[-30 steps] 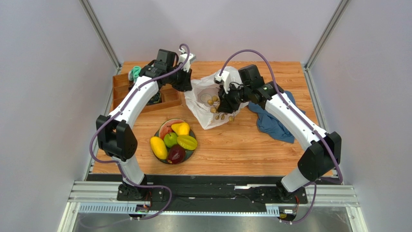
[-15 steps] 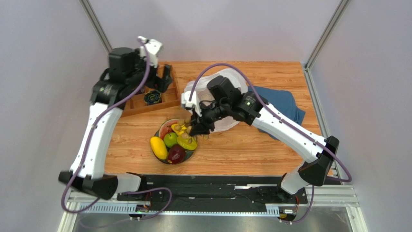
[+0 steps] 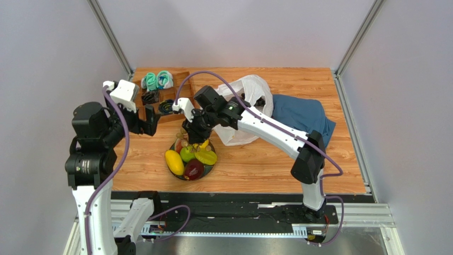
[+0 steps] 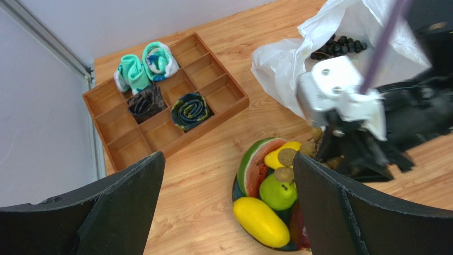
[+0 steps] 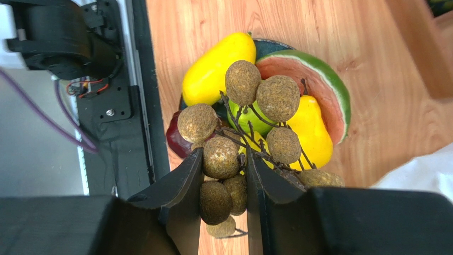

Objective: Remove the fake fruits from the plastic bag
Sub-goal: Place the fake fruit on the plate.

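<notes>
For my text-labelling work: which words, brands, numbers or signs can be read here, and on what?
None can be read. The plastic bag, the wooden tray, the fake fruits and the blue cloth show no legible words, numbers or signs in any view.

Surfaces: rough, glossy, crinkled, grained

The tan grape bunch (image 5: pixel 282 144) looks rough and matt on thin dark stems; the yellow mango (image 5: pixel 215 69) is smooth and shiny. The plastic bag (image 4: pixel 282 64) is thin, crinkled white film; the tray (image 4: pixel 127 143) and table (image 3: pixel 255 164) show smooth wood grain; the cloth (image 3: pixel 303 114) is matt blue.
</notes>
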{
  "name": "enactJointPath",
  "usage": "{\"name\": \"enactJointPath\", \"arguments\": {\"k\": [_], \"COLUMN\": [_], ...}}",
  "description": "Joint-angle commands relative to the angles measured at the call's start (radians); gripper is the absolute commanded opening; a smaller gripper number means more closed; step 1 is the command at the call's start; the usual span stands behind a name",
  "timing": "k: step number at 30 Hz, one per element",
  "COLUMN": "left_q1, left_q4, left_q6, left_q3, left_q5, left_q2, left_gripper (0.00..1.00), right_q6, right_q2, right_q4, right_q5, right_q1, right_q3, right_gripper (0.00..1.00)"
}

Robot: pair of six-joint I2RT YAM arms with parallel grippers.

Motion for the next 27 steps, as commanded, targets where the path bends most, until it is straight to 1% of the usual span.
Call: {"name": "enactJointPath", "arguments": {"k": [1,6,12,19,21,22,24,25,27], "left_q1": [0.042,0.075,0.118,0.126,0.128,0.128,0.129,0.129,0.129], "left_q4": [-0.031,-0.035,-0.026,-0.023,-0.022,-0.018,-0.015,-0.011,-0.002], "left_q6": [-0.025,-0.043,-0.082,-0.086,-0.088,-0.089,-0.091,-0.092,-0.097], "left_q3": [-0.019,-0.061,-0.07,-0.073,-0.078,-0.079,-0.085,-0.085,-0.093], "left_q5": [0.045,0.062,0.127,0.143,0.148,0.15,0.154,0.162,0.177], "left_q2": [-0.055,-0.086,-0.083,-0.07,-0.067,-0.067,-0.064,-0.064,-0.061], "left_gripper": [0.99,0.99,0.98,0.97,0.97,0.97,0.97,0.97,0.97], "right_q6": [0.058,0.053,0.058,0.048,0.053,0.058,0.076,0.09,0.094], "right_q2": [0.032,0.082,0.13,0.171,0.175,0.173,0.167,0.15,0.124], "right_q4": [0.032,0.04,0.048,0.055,0.058,0.06,0.065,0.069,0.072], "right_q5": [0.043,0.049,0.061,0.096,0.093,0.092,0.092,0.093,0.092], "right_q1": [0.012,0.046,0.059,0.061,0.058,0.059,0.063,0.063,0.069], "right_q3": [0.045,0.055,0.062,0.081,0.082,0.084,0.087,0.091,0.097], "right_gripper": [0.2,0.21,0.21,0.2,0.23,0.35,0.49,0.67,0.8]}}
